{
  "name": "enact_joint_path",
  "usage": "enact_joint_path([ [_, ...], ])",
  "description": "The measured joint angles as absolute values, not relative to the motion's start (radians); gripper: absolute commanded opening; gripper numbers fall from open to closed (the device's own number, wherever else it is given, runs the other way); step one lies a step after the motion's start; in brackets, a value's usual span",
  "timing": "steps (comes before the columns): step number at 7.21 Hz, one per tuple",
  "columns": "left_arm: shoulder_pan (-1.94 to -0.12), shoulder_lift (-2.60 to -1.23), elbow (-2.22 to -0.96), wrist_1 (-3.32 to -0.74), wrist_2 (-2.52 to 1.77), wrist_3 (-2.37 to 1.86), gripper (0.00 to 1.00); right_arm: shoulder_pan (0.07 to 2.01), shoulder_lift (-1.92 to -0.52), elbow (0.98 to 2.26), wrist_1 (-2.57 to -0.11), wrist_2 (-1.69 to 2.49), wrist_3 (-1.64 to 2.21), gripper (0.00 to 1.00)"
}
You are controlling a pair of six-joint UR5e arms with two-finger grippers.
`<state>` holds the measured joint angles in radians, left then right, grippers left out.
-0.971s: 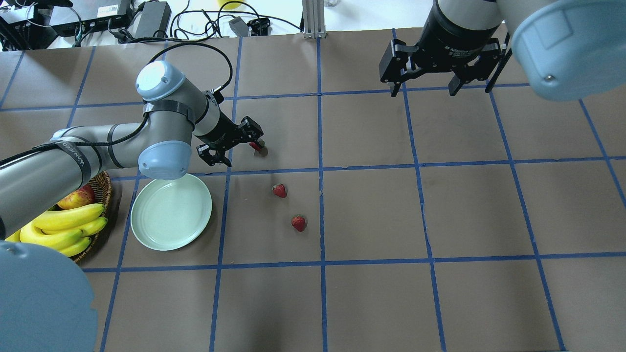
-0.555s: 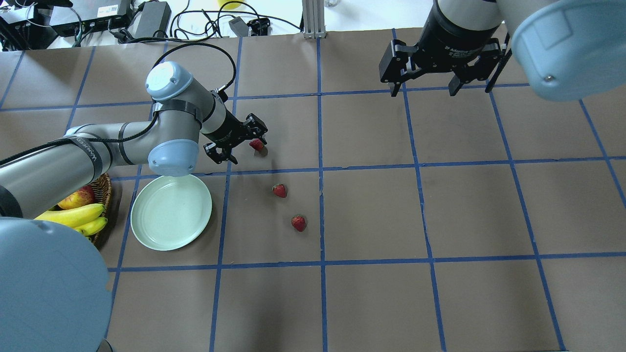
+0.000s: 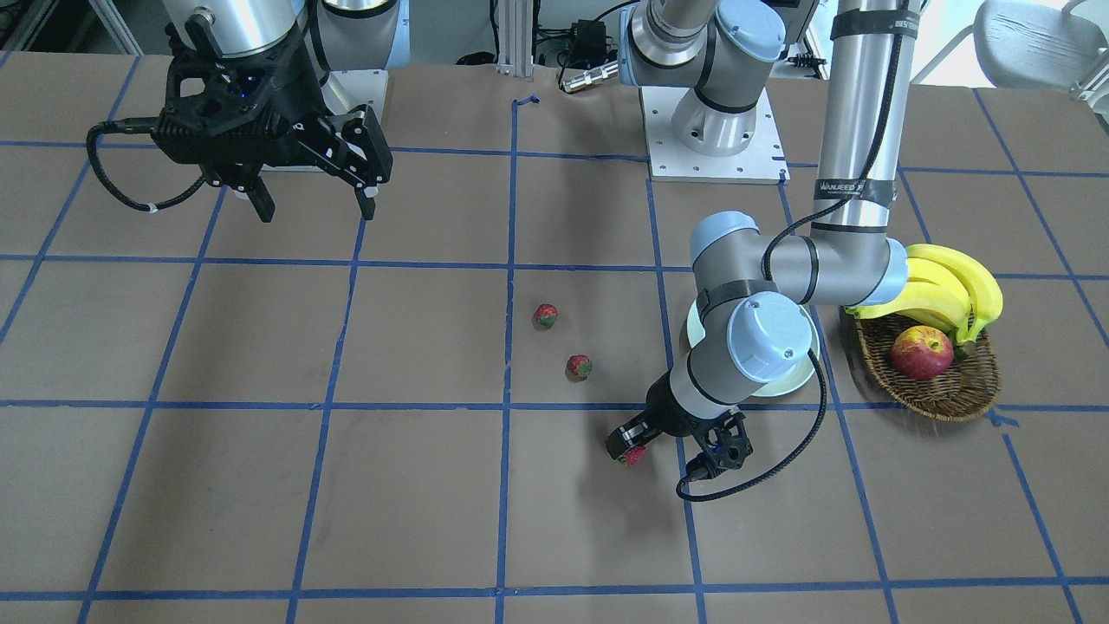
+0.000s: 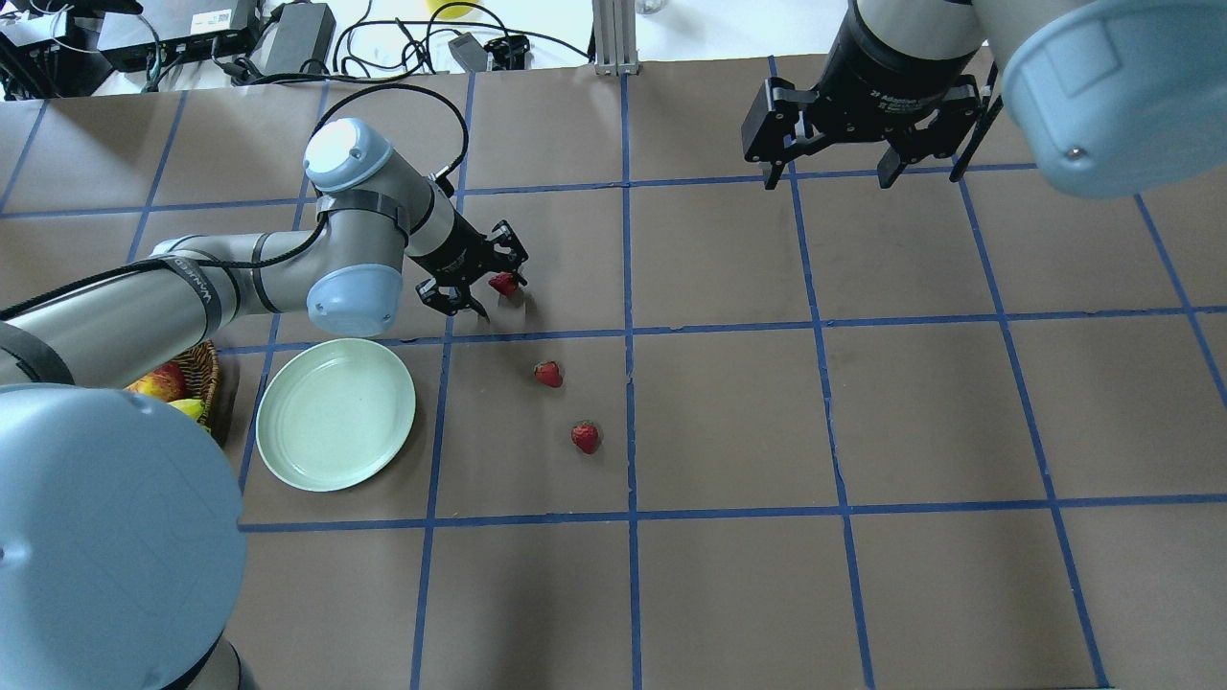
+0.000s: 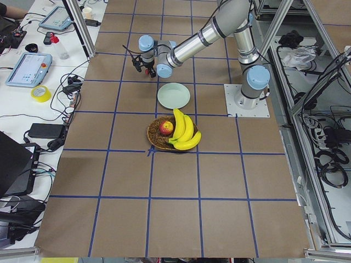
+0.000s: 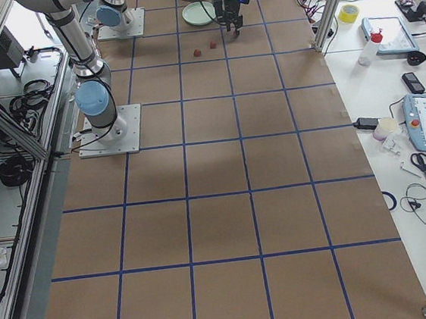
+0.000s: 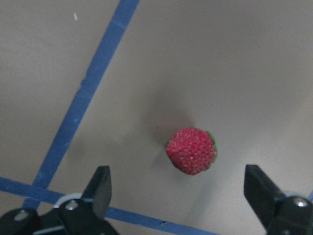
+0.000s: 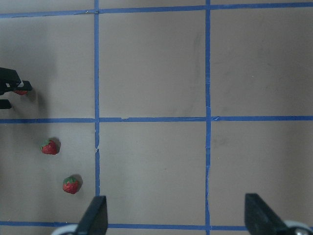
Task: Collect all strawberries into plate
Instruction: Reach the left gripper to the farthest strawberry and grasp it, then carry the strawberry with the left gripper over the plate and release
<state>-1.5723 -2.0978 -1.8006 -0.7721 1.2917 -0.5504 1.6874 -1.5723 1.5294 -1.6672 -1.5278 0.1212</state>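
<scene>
Three small red strawberries lie on the brown table. The far strawberry (image 4: 502, 283) (image 7: 191, 151) lies between the fingers of my left gripper (image 4: 500, 295) (image 7: 181, 191), which is open and low over it; the jaws do not touch it. The other two, one strawberry (image 4: 548, 374) and another strawberry (image 4: 586, 437), lie apart nearer the table's middle. The mint-green plate (image 4: 335, 428) sits to the left of them with nothing on it. My right gripper (image 4: 829, 177) (image 3: 316, 211) hangs open and holds nothing, high over the far right of the table.
A wicker basket (image 3: 944, 390) with bananas (image 3: 940, 290) and an apple (image 3: 921, 354) stands beside the plate, on the robot's left. My left arm's wrist (image 4: 353, 297) hangs just beyond the plate's far rim. Cables and electronics (image 4: 288, 34) lie past the table's far edge.
The left arm has swung its wrist further out and turned, so its open fingers now straddle the far strawberry. The right arm has not moved.
</scene>
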Motion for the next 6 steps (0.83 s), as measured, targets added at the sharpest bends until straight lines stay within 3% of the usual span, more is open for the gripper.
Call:
enact_joint_path([
  [6, -1.57, -2.013, -1.78, -0.863, 1.388, -0.519, 0.0, 1.689, -1.572, 1.529, -1.667, -1.527, 0.121, 1.0],
])
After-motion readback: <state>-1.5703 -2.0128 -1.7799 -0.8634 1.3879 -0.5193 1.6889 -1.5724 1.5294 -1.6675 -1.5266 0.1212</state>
